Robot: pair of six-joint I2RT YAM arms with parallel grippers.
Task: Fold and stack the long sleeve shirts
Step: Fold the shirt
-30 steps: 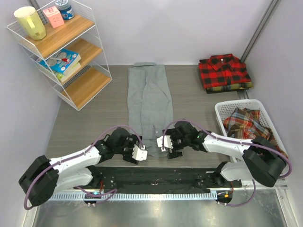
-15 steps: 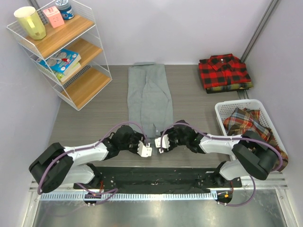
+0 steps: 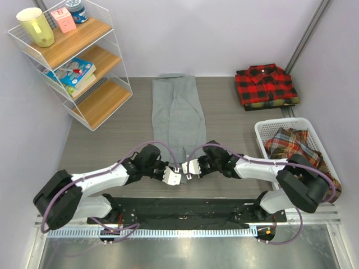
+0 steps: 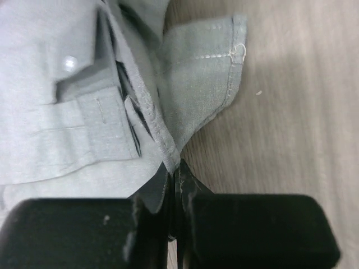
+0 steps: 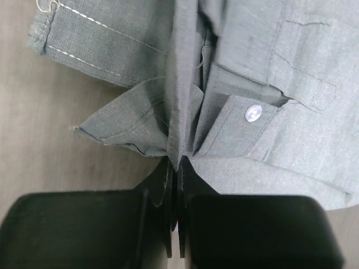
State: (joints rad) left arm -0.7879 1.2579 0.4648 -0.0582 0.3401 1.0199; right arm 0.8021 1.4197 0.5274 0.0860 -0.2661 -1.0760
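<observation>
A plain grey long sleeve shirt (image 3: 176, 115) lies on the table as a long narrow strip, its collar at the far end. My left gripper (image 3: 174, 170) is shut on the near hem of the grey shirt (image 4: 84, 112), a fold of cloth pinched between its fingers (image 4: 193, 188). My right gripper (image 3: 188, 168) is shut on the same hem of the grey shirt (image 5: 269, 84), just beside the left one. A folded red-and-black checked shirt (image 3: 266, 84) lies at the far right. Crumpled plaid shirts (image 3: 291, 147) fill the white basket.
A white basket (image 3: 259, 133) stands at the right edge of the table. A wire shelf unit (image 3: 78, 67) with wooden boards, a cup and books leans at the far left. A black mat (image 3: 179, 210) runs along the near edge by the arm bases.
Both grippers moved a little forward to the near hem of the grey shirt and went from open to shut on it.
</observation>
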